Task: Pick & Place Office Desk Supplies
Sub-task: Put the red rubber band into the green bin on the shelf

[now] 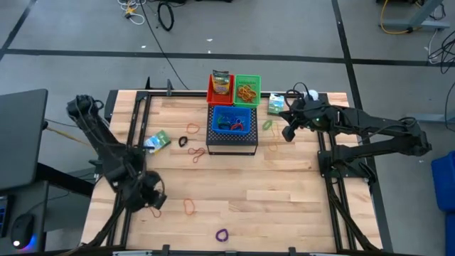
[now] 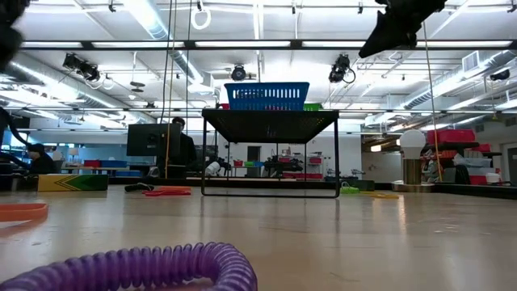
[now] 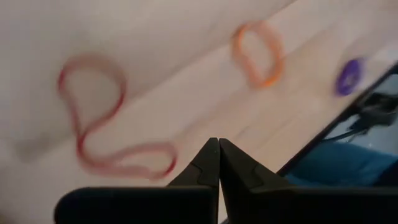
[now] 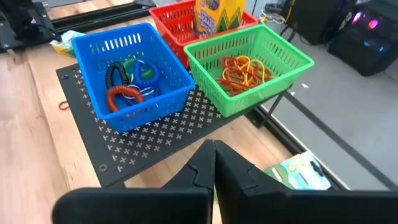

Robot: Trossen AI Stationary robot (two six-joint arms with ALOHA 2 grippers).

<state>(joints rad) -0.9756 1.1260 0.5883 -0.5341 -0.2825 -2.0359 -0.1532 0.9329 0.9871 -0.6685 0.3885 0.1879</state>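
Sorted by kind: bands in green basket [image 4: 249,59], loops in blue basket [image 4: 130,71]. Right gripper [image 1: 288,133] at three o'clock, left gripper [image 1: 155,201] at seven, jaws together, empty.

1. Three baskets are sitting on the black perforated box [image 1: 232,141] at about 12 o'clock: one red basket [image 4: 177,22], one green basket [image 4: 249,59], one blue basket [image 4: 134,71].
2. Two green-white boxes are lying on the table [image 1: 284,199]: one [image 1: 159,140] at 9 o'clock, one [image 1: 276,105] at 2 o'clock.
3. One purple loop [image 1: 222,234] is lying at 6 o'clock.
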